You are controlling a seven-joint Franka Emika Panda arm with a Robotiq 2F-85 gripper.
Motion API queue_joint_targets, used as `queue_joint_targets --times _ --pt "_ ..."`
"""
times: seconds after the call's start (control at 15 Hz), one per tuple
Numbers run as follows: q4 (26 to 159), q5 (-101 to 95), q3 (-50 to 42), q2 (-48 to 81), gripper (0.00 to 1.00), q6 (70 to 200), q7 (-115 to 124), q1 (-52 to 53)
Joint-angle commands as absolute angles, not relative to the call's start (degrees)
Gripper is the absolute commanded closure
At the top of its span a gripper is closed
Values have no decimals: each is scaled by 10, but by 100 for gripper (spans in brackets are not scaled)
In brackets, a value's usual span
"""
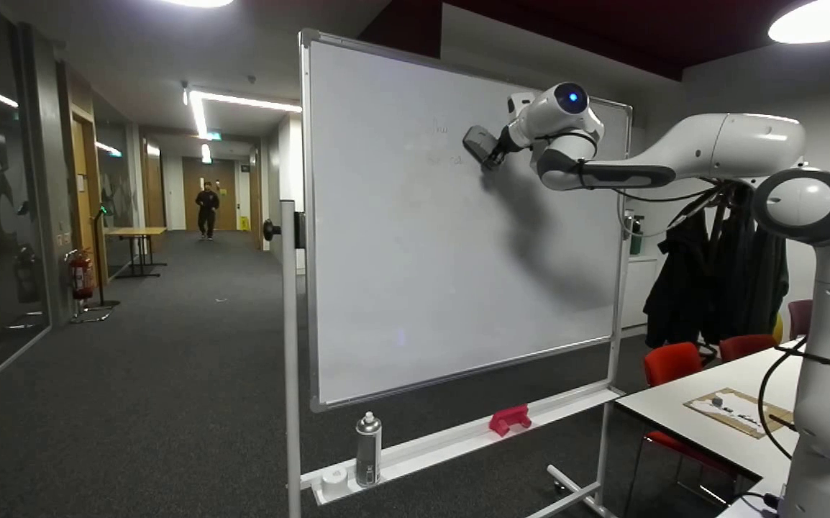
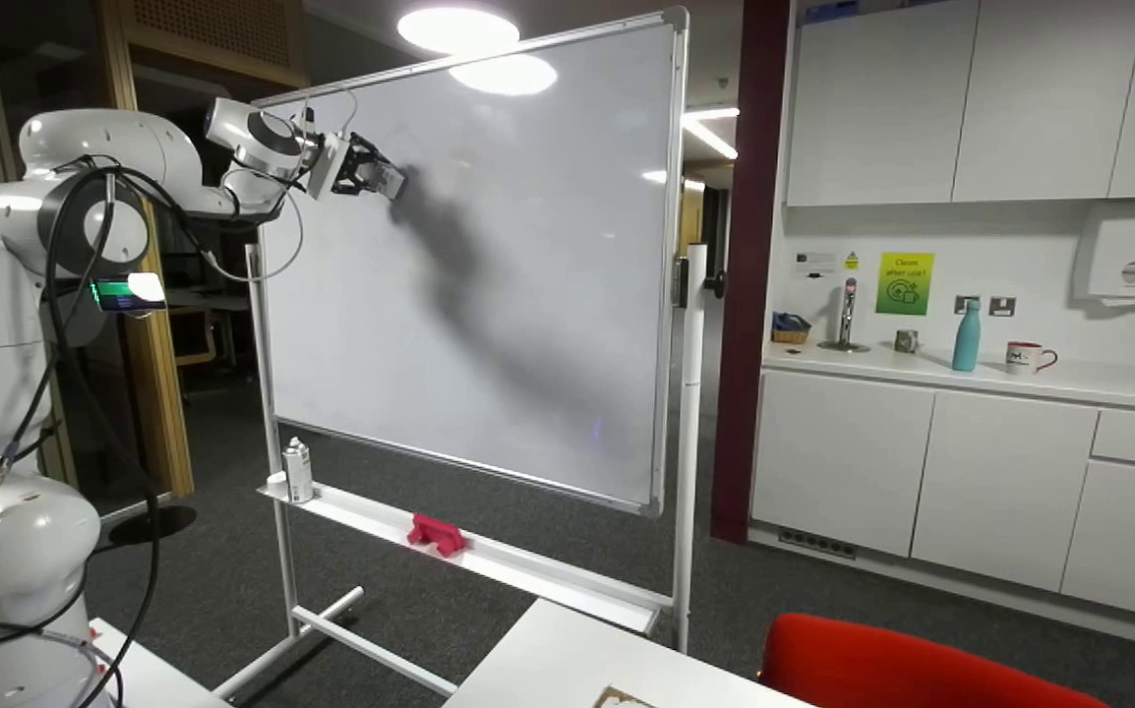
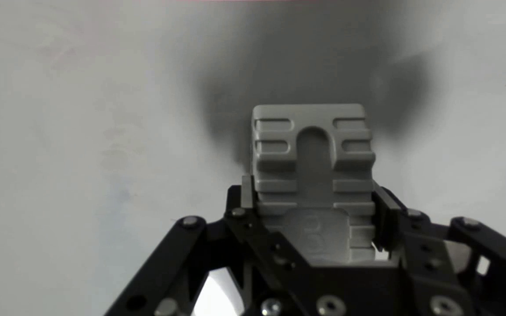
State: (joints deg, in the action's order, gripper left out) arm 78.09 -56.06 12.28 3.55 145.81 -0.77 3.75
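- Whiteboard (image 1: 415,273) is easily the biggest thing here, upright in a metal frame (image 1: 290,324), with a grey eraser (image 1: 482,142) held up to its face.
- White robot arm (image 1: 756,144) reaches in up high and throws a fat blurry shadow (image 2: 489,305) down the board in both exterior views.
- White counter (image 2: 553,654) sits near the board, and there's a piece of cardboard (image 1: 705,409) lying on it.
- Red chair (image 2: 902,664) pokes into the bottom of an exterior view, right by that counter.
- Long white ledge (image 1: 444,447) runs along under the board.
- Black tool (image 3: 314,197) has a solid grip on the eraser, one finger pressed to each side of it.
- Spray can (image 1: 368,453) stands upright near the end of the ledge.
- Grey eraser, ridged back showing in the wrist view, is up at the upper part of the board. Super close to it, but it's hard to tell if they're touching.
- Red piece (image 1: 510,419) with stubby legs sits farther along the ledge.
- Small white thing (image 1: 334,480) is right beside the can.
- Faint scribbles (image 1: 441,130) show on the board near the eraser.
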Motion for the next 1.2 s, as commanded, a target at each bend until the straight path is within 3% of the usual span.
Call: queue_joint_targets --times 0.0,1.13 --pt "840 -587 120 37 65 1466 -15 37" --pt "925 -577 120 -2 65 1501 -26 95"
